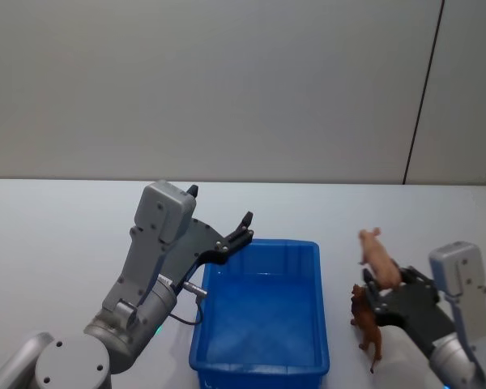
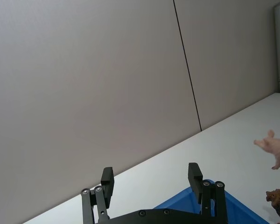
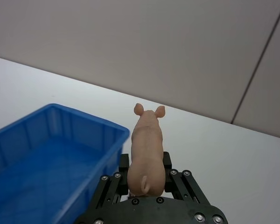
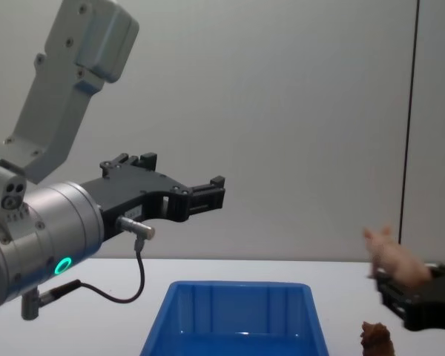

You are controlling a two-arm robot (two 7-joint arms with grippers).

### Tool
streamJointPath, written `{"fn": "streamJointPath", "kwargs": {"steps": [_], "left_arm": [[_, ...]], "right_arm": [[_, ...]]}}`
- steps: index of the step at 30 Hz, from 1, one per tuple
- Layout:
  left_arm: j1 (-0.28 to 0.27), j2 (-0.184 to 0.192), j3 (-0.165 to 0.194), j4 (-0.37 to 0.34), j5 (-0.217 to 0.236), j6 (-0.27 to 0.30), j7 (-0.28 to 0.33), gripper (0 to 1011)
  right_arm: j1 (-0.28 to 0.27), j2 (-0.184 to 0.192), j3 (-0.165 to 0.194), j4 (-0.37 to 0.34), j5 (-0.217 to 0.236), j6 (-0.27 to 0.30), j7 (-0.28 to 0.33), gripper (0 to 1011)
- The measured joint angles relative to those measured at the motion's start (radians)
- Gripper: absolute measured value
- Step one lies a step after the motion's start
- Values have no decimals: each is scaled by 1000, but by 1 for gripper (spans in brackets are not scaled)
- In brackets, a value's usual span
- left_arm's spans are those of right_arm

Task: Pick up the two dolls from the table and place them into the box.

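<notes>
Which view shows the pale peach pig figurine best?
Right wrist view: the pale peach pig figurine is close, from behind, clamped in the right gripper. Head view shows its side; chest and left wrist views catch it near their edges.

Pig doll (image 3: 146, 135): pale peach, clamped in the right pincer (image 3: 146, 164), snout pointing away from it, lifted off the table.
Brown doll (image 1: 368, 324): reddish-brown, shaggy, standing just beside that pincer, on its box side.
Box (image 1: 263, 242): bright blue, open side up, beyond the brown doll from the pincer.
Table (image 1: 65, 235): plain white, beneath the pincer.
</notes>
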Motion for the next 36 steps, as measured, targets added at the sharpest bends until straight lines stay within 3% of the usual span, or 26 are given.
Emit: {"fn": "streamJointPath", "kwargs": {"steps": [8, 21, 28, 31, 36], "left_arm": [[0, 0, 0, 0, 0, 0, 0, 1001], [0, 0, 0, 0, 0, 0, 0, 1001], [0, 0, 0, 0, 0, 0, 0, 1001], [0, 0, 0, 0, 0, 0, 0, 1001], [0, 0, 0, 0, 0, 0, 0, 1001]], "right_arm": [[37, -28, -22, 25, -9, 0, 89, 380], [138, -118, -82, 139, -40, 38, 232, 396], [182, -154, -104, 197, -57, 54, 265, 596], [192, -162, -109, 208, -61, 58, 266, 740], [197, -168, -112, 213, -66, 62, 254, 870]]}}
